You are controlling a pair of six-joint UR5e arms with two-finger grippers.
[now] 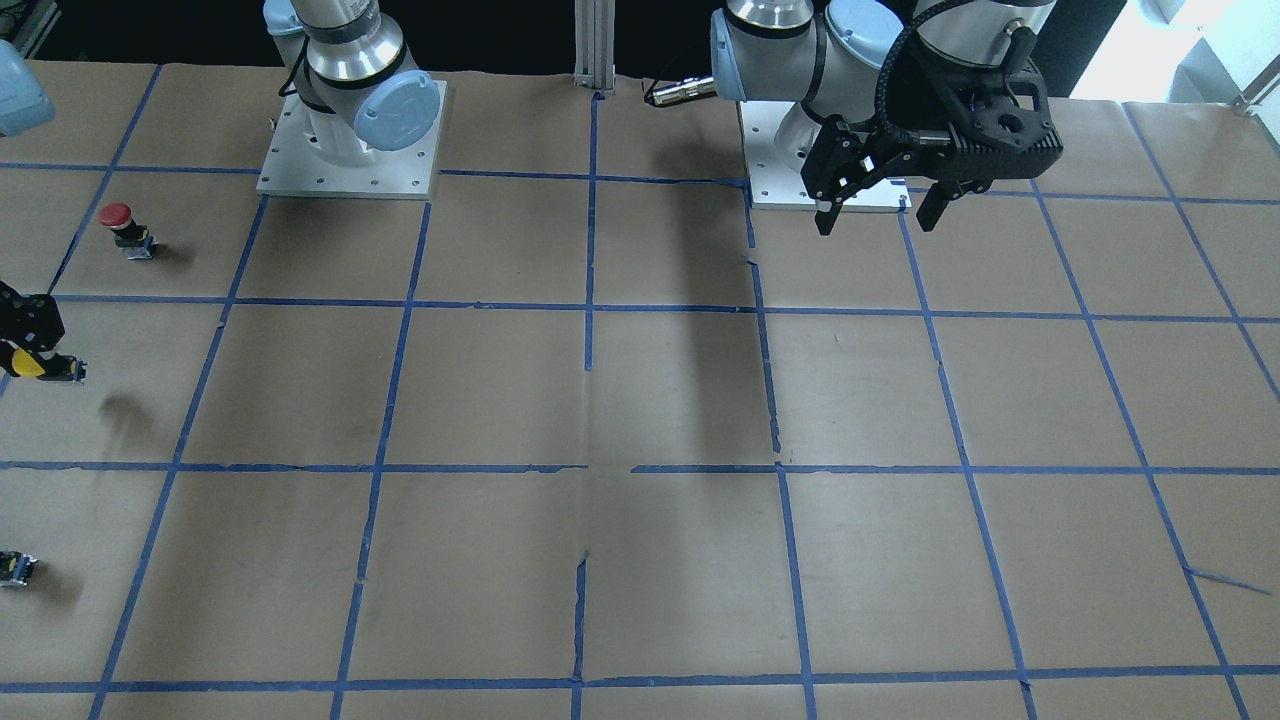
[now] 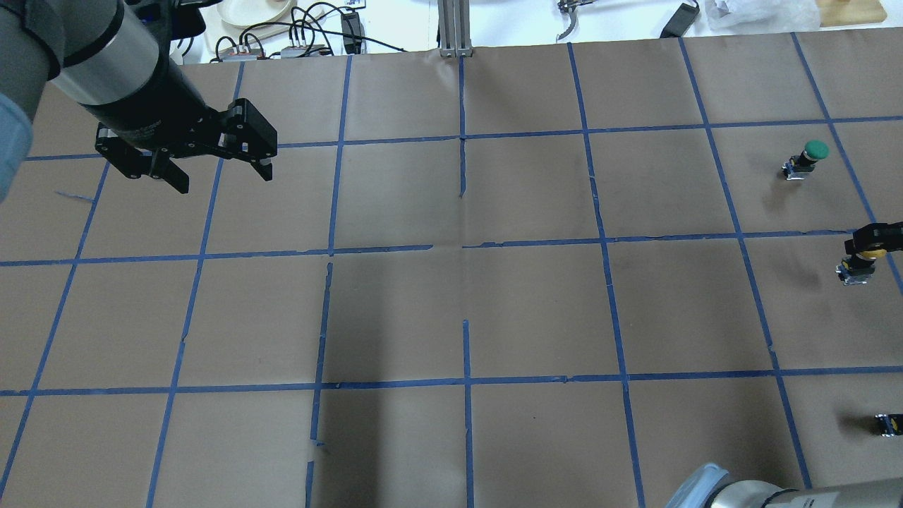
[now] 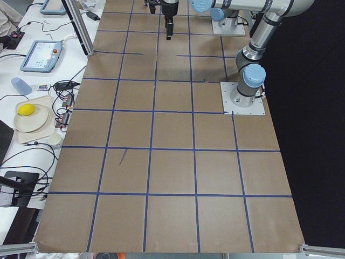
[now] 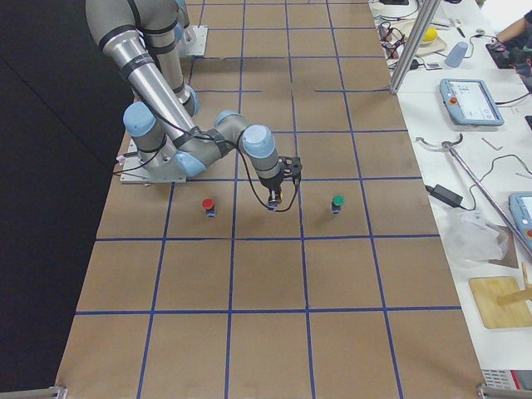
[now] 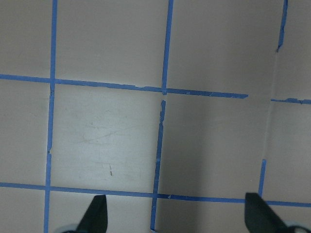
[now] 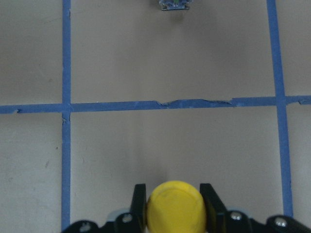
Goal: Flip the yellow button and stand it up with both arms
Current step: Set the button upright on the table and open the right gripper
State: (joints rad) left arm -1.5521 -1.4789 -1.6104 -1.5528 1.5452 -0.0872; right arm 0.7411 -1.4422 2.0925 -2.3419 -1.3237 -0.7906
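Observation:
The yellow button (image 6: pixel 176 209) sits between the right gripper's fingers (image 6: pixel 140 204), its round cap facing the wrist camera. My right gripper (image 2: pixel 871 243) is shut on the cap well in from the table's right edge, and the black body (image 2: pixel 852 271) hangs below it well above the paper. The yellow button also shows in the front view (image 1: pixel 28 364) and the right side view (image 4: pixel 273 200). My left gripper (image 2: pixel 222 175) is open and empty, held above the far left of the table; it also shows in the front view (image 1: pixel 878 215) and the left wrist view (image 5: pixel 176 216).
A red-capped button (image 1: pixel 116 216) and a green-capped button (image 2: pixel 815 149) stand on either side of the yellow one. Brown paper with a blue tape grid (image 2: pixel 462 254) covers the table. Cables and a plate lie past the far edge.

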